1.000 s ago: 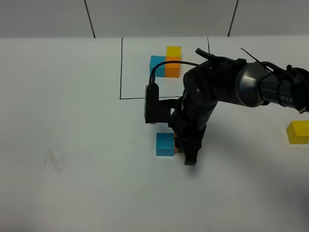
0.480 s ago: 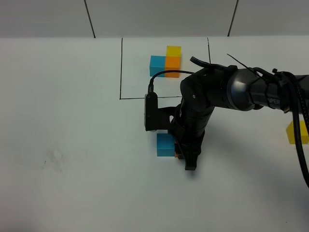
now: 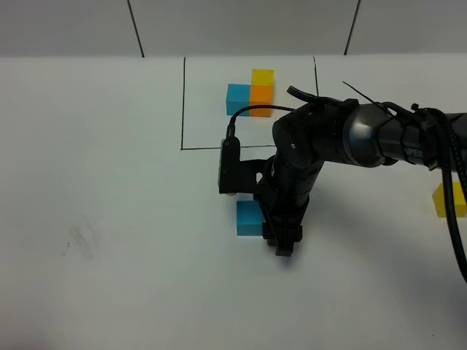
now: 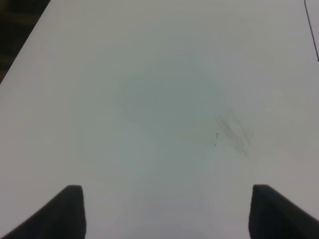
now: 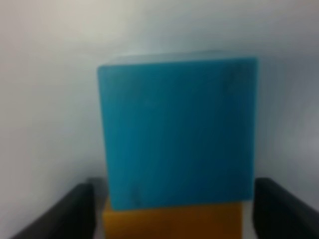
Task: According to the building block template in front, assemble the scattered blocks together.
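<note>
Right end effector (image 3: 282, 244): at the lower middle of the overhead frame, pointing down at the desk (image 3: 109, 219). Its jaws stand apart, straddling the orange block without gripping it. In the wrist view a thin strip of desk shows between each of the fingertips (image 5: 75, 211) and the block's sides.
Left end effector (image 4: 167, 211): open wide over bare desk with nothing between its jaws. It is out of sight in the overhead view.
Orange block (image 5: 172, 224): on the desk between the right jaws, flush against one face of the blue block. The arm hides nearly all of it from overhead.
Blue block (image 3: 249, 219): lower middle of the overhead frame, just left of the right end effector.
Yellow block (image 3: 445, 198): alone at the right edge, well apart from the pair, partly crossed by a cable (image 3: 456, 219).
Building block template (image 3: 252, 93): upper middle, inside the drawn black rectangle. Blue is at the left, orange touches it on the right, and yellow touches the orange on its far side.
Step in hand: this looks like the release of the orange block, which sits against the blue with the jaws off it. Two of three pieces appear joined.
Next move: probably a straight lift clear, so the fingers do not drag the orange block. Then the yellow block needs gripping and setting against the orange block's far face to close the L.
</note>
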`<action>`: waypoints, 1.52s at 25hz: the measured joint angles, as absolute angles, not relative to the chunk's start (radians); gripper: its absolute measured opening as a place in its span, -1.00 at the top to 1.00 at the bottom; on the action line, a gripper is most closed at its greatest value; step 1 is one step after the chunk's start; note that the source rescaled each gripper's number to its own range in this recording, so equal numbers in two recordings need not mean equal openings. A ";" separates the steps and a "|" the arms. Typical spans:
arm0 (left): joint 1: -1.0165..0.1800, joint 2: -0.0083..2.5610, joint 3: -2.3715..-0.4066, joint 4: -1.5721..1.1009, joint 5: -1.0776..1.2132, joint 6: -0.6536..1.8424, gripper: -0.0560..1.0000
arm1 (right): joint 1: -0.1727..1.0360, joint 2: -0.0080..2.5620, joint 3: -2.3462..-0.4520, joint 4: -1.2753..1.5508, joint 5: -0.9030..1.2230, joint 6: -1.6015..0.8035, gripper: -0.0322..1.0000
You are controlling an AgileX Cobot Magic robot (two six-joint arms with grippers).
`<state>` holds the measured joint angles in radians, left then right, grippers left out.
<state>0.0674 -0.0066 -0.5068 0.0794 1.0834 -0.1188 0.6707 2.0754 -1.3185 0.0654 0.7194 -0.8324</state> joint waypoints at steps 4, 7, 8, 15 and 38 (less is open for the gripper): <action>0.067 -0.007 -0.507 0.079 1.083 -0.120 -0.13 | 0.633 1.971 -1.318 -0.006 0.720 -0.508 -0.89; 0.067 -0.007 -0.507 0.079 1.083 -0.120 -0.13 | 0.570 1.851 -1.318 -0.075 0.743 -0.184 -0.99; 0.067 -0.007 -0.507 0.079 1.083 -0.120 -0.13 | 0.549 1.806 -1.316 -0.100 0.759 -0.084 -1.00; 0.067 -0.007 -0.507 0.079 1.083 -0.122 -0.13 | 0.306 1.534 -1.145 -0.206 0.797 0.214 -0.95; 0.067 -0.007 -0.507 0.079 1.083 -0.122 -0.13 | 0.014 1.817 -0.970 -0.213 0.566 0.147 -0.81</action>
<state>0.0674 -0.0066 -0.5068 0.0794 1.0834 -0.1219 0.0145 1.8166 -0.9698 -0.2135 0.5661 0.1472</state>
